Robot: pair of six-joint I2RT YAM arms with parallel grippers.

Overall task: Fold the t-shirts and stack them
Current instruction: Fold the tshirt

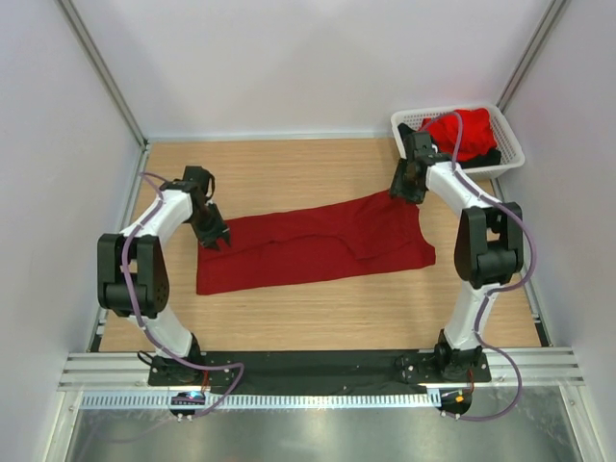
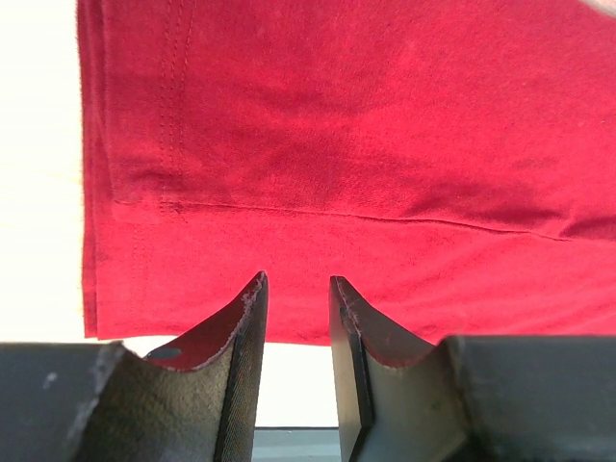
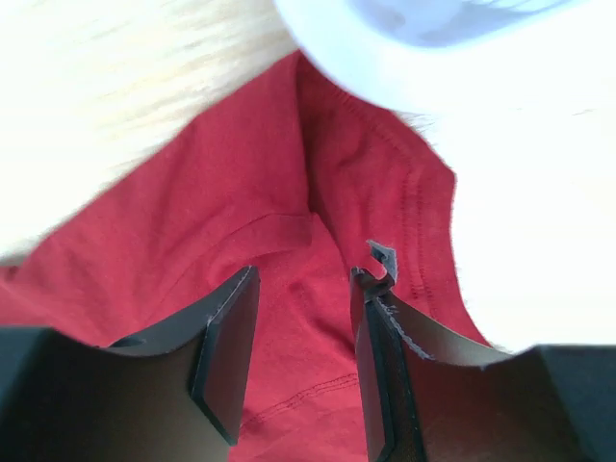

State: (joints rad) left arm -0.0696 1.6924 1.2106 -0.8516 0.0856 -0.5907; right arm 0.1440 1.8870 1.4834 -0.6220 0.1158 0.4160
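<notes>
A dark crimson t-shirt [image 1: 313,243] lies folded into a long strip across the middle of the table. My left gripper [image 1: 214,234] hovers at the strip's far left corner, jaws open and empty; its wrist view shows the shirt's hem [image 2: 337,164] just beyond the fingertips. My right gripper [image 1: 406,188] is over the shirt's far right corner, open and empty; its wrist view shows the wrinkled red cloth [image 3: 289,279] under the jaws. A brighter red shirt [image 1: 464,132] and a bit of black cloth [image 1: 486,157] lie in the basket.
The white latticed basket [image 1: 404,121] stands at the far right corner, just behind my right gripper; its rim shows in the right wrist view [image 3: 385,58]. Grey walls close in the table on three sides.
</notes>
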